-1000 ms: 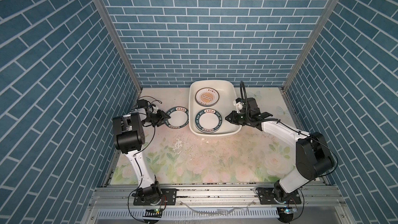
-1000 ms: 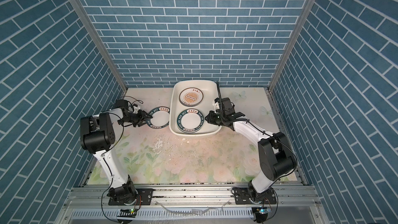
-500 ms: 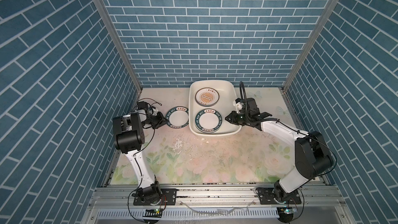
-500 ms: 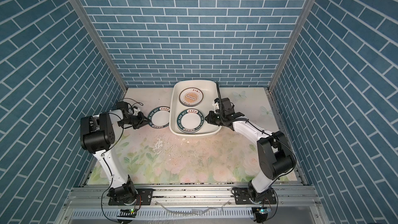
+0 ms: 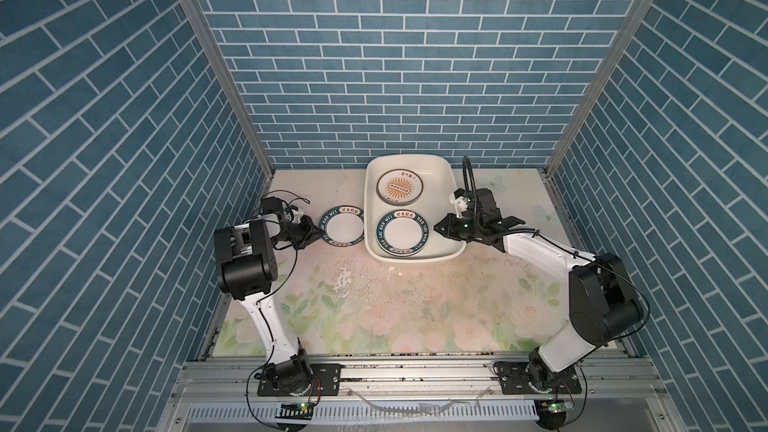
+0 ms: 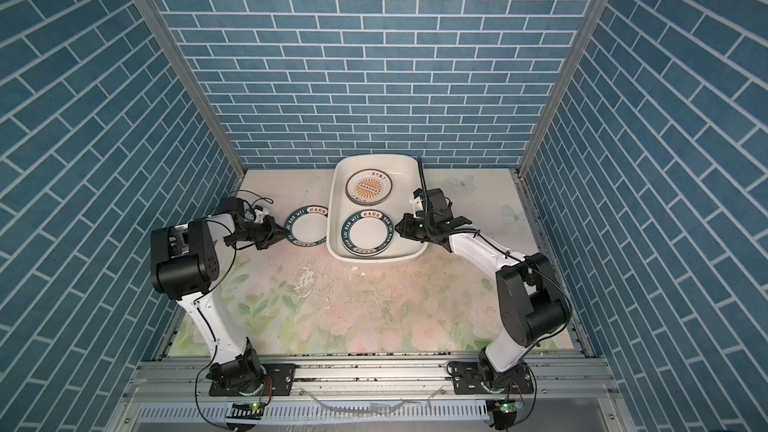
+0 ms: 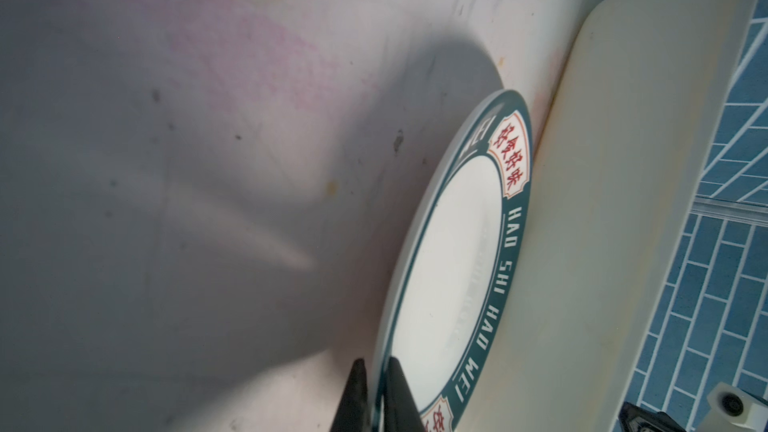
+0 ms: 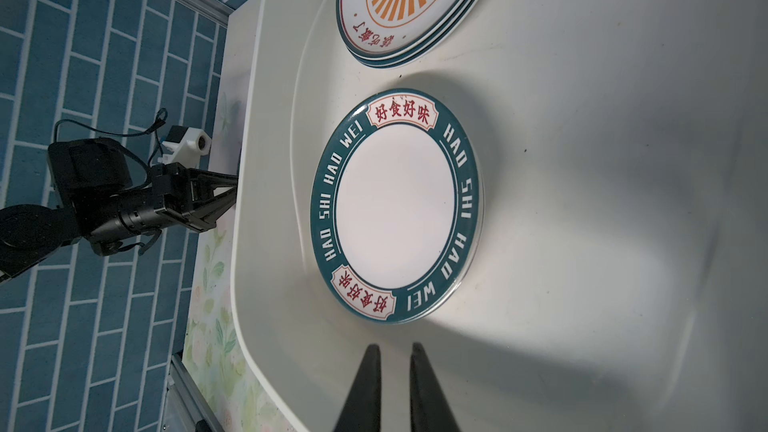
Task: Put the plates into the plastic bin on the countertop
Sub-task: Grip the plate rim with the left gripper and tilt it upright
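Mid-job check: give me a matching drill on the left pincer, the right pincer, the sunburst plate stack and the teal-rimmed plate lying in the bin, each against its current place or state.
Things:
1. left pincer
2. right pincer
3. sunburst plate stack
4. teal-rimmed plate lying in the bin

Places or states:
A. far end of the plastic bin
B. shut on the rim of the plate outside the bin
C. near end of the bin, flat
D. slightly open, empty, over the bin

Pairs: 1-B; 2-D; 3-A; 4-C
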`<act>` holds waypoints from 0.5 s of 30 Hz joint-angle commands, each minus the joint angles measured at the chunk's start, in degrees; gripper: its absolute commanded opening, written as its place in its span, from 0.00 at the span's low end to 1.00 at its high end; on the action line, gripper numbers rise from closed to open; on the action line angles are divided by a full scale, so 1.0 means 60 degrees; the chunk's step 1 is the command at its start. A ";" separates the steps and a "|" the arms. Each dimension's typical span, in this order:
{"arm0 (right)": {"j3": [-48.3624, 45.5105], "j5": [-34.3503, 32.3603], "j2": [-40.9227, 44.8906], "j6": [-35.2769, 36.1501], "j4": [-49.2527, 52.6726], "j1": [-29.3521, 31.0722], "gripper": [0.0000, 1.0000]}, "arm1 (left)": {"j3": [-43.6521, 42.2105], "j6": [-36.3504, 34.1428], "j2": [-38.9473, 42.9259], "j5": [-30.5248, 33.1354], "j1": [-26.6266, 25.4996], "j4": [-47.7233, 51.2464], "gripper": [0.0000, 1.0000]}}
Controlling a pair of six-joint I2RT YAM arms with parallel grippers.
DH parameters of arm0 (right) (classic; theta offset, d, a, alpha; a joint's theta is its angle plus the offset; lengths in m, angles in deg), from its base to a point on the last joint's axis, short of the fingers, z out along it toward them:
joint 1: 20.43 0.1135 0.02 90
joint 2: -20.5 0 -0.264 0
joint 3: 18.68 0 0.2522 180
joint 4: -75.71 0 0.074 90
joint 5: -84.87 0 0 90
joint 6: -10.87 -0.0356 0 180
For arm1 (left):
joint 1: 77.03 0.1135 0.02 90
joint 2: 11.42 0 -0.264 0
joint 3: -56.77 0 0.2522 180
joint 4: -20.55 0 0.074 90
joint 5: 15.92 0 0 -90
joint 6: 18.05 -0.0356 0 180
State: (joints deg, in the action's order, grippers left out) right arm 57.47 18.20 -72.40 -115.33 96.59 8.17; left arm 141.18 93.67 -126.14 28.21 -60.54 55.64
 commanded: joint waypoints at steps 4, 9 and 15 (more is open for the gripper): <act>-0.0071 0.0081 -0.0044 -0.0147 -0.0237 0.0000 0.15 | -0.0288 0.0210 0.0715 0.0803 0.0143 0.0197 0.00; -0.0199 0.0110 0.0034 -0.0162 -0.0292 -0.0002 0.15 | -0.0387 0.0288 0.1106 0.0760 0.0267 0.0130 0.00; -0.0286 0.0110 0.0124 -0.0162 -0.0358 0.0006 0.15 | -0.0546 0.0394 0.1535 0.0673 0.0371 -0.0007 0.00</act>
State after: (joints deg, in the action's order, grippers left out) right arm 56.38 18.25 -72.40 -115.33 95.45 8.17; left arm 138.47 95.65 -119.69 32.85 -58.74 55.92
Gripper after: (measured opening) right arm 0.154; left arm 0.084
